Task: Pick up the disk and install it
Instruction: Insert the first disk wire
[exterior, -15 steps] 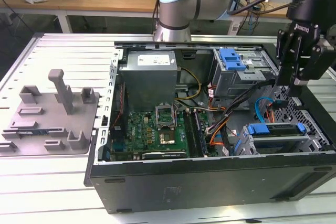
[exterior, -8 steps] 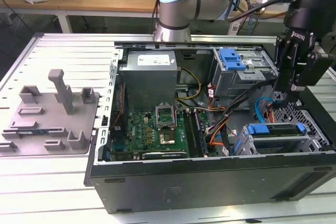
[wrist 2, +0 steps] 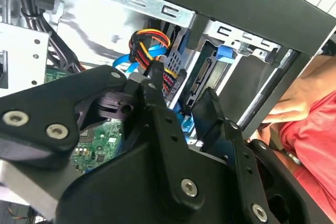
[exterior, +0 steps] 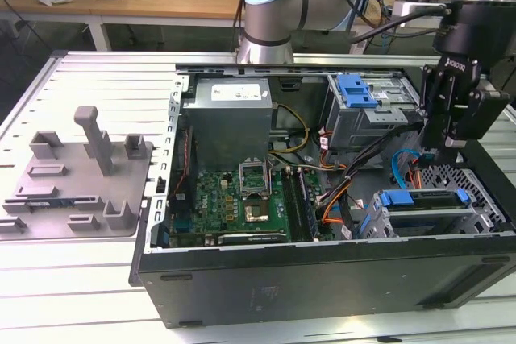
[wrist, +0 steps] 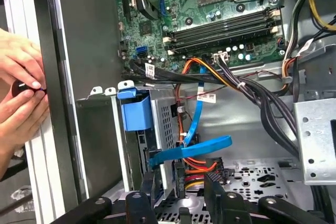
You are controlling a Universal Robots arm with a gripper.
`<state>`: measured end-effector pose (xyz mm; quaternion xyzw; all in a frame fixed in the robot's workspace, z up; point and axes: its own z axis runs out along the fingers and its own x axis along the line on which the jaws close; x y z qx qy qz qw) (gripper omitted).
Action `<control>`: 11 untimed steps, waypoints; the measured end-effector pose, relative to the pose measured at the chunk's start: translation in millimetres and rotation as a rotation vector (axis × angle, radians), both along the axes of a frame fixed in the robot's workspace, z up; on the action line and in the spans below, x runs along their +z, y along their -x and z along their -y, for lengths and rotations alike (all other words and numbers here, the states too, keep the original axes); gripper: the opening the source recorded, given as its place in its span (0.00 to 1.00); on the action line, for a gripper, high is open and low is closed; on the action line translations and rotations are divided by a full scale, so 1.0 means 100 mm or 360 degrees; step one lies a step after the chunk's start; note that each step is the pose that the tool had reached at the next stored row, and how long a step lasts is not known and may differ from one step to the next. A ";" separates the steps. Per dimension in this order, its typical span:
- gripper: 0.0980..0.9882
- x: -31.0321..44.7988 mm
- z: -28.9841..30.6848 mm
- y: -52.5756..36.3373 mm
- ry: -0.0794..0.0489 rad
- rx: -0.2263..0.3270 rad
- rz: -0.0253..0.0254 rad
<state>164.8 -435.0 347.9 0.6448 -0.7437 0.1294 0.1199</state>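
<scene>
Our open pincer (wrist: 184, 188) near the disk (exterior: 423, 201)
Inside the big computer case (exterior: 322, 283), the disk sits to one side of our empty pincer. We think this is the pick-up step: we must line up on its blue frame (exterior: 397, 197).

The arm (exterior: 266, 30) is bending over, its wrist pointing down at a slant. The gripper (exterior: 446, 141) is hanging above the case's (exterior: 322, 283) edge on the exterior view's right. Its fingers (wrist: 214, 184) are standing apart, holding nothing.
</scene>
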 end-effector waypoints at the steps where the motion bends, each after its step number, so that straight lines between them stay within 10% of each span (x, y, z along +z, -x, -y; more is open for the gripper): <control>1: 0.37 -0.011 -0.012 0.000 0.0008 0.0000 0.00000; 11: 0.28 -0.093 -0.089 0.005 0.0049 -0.0001 0.00000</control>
